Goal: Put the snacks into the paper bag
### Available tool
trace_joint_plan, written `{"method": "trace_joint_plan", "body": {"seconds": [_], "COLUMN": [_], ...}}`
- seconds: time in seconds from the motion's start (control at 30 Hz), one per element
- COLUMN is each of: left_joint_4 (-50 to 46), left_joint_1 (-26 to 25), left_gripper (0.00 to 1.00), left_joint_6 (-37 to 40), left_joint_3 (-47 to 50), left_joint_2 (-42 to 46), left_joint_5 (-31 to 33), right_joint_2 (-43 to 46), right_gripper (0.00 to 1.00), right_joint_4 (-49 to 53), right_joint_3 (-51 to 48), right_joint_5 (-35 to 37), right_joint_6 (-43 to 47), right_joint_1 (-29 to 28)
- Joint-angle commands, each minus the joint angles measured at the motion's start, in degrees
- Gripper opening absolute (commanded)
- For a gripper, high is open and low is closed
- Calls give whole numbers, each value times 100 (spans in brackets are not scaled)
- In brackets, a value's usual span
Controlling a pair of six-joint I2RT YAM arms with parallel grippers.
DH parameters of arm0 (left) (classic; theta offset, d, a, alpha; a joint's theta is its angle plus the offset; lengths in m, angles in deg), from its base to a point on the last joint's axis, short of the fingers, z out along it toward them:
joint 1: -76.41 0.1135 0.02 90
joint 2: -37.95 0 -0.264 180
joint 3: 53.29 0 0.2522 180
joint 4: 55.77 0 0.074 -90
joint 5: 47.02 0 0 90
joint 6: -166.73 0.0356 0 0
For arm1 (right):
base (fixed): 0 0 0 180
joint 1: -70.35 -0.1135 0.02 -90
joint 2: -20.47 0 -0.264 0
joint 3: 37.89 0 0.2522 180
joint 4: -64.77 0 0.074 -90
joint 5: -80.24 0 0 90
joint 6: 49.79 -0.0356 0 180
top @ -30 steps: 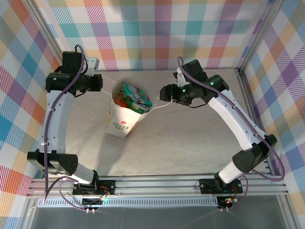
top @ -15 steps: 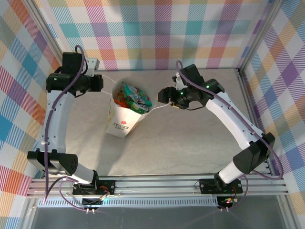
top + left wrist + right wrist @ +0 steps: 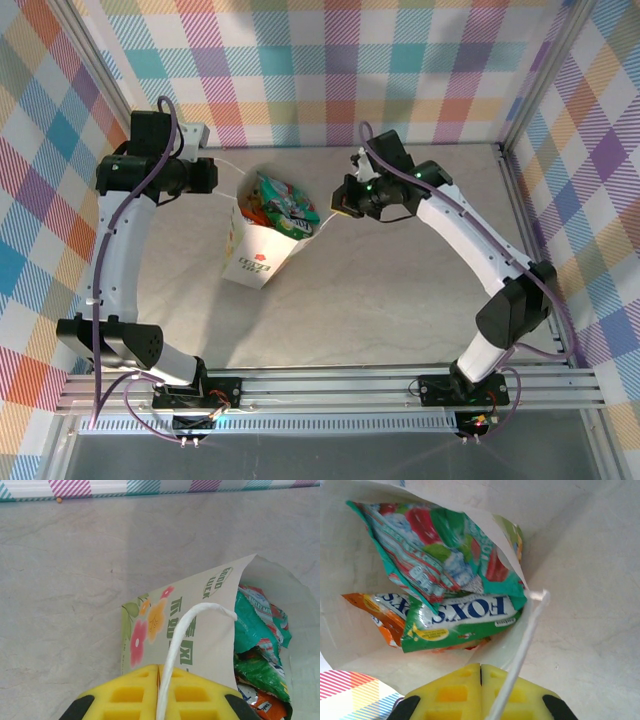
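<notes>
A pale marbled surface (image 3: 400, 300) lies under me, with plaid walls (image 3: 330, 70) round it. One paper bag (image 3: 252, 258) stands left of centre, toward the far side, mouth up. My left pincer (image 3: 159, 692) is pinching one cord handle (image 3: 186, 630). My right pincer (image 3: 481, 692) is pressed together; the other cord (image 3: 527, 630) crosses its pad, whether pinched I cannot tell. Inside the bag three snacks (image 3: 445, 580) show: teal, green-yellow, orange.

Most of the orange packet (image 3: 362, 605) lies hidden under the green FOX'S packet (image 3: 460, 615).
</notes>
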Motion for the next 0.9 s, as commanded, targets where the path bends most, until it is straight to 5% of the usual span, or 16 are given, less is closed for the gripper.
{"method": "trace_joint_plan", "body": {"seconds": [0.0,0.5,0.87], "left_joint_4": [60,136,205], "left_joint_1": [25,-552,-1037], "left_gripper": [9,10,11], "left_joint_6": [-7,-223,-362], "left_joint_3": [-114,-996,-1497], "left_joint_2": [162,-294,-610], "left_joint_5": [-206,-596,-685], "right_joint_2": [-86,-1372,-1108], "right_gripper": [0,0,0], "right_joint_4": [104,1618,1836], "right_joint_3": [513,3851,3835], "right_joint_5": [46,384,670], "right_joint_6": [163,1144,1424], "right_joint_1": [3,47,306]}}
